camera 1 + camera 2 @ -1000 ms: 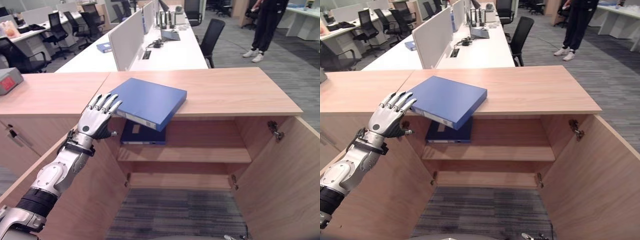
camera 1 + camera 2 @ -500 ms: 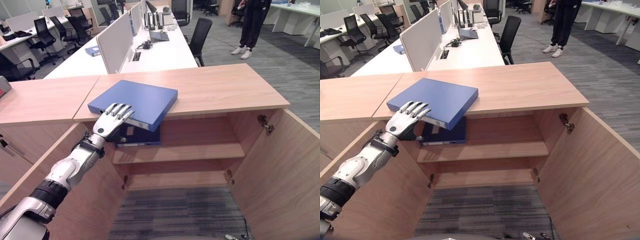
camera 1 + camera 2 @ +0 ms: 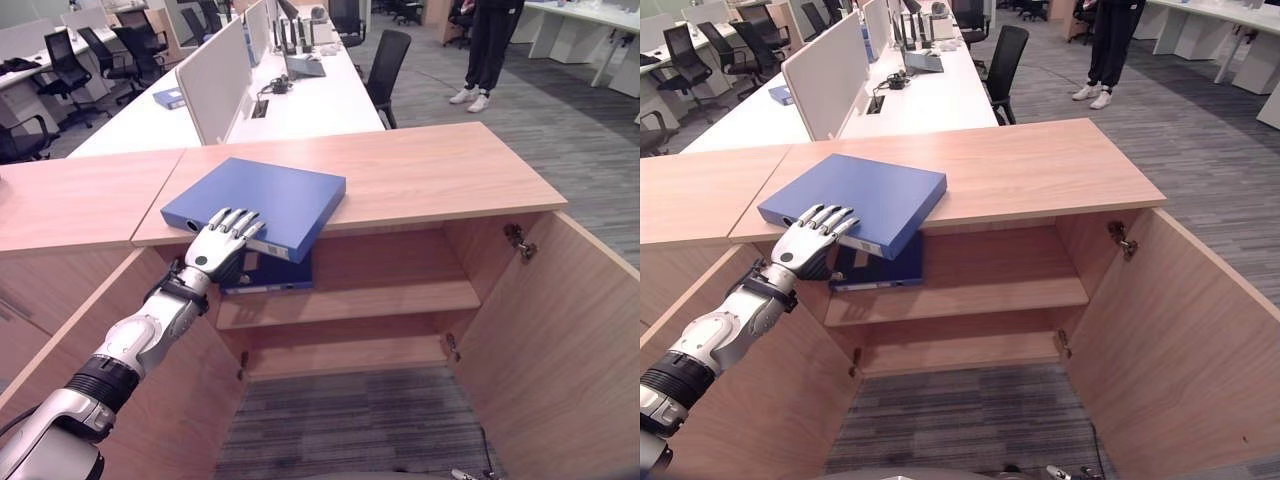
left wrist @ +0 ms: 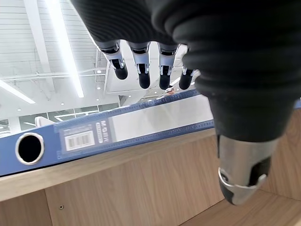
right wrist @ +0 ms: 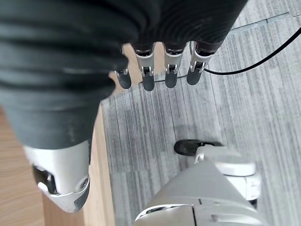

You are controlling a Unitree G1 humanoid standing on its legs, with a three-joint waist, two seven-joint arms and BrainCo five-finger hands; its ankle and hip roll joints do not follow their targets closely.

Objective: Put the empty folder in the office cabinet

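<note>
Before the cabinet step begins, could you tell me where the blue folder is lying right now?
The blue folder lies flat on the cabinet top, towards the robot's left, its near corner overhanging the open cabinet, with the left hand at its near edge.

Left hand [image 3: 222,243] on blue folder [image 3: 262,203]

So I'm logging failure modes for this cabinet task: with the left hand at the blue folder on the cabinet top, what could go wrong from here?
1. The blue folder overhangs the cabinet top's front edge; the left hand, fingers straight on its near corner, might tip it off.
2. A dark folder already lies on the upper shelf directly below, so a straight insertion may collide with it.
3. The right hand hangs over the floor, too far to steady anything.
</note>
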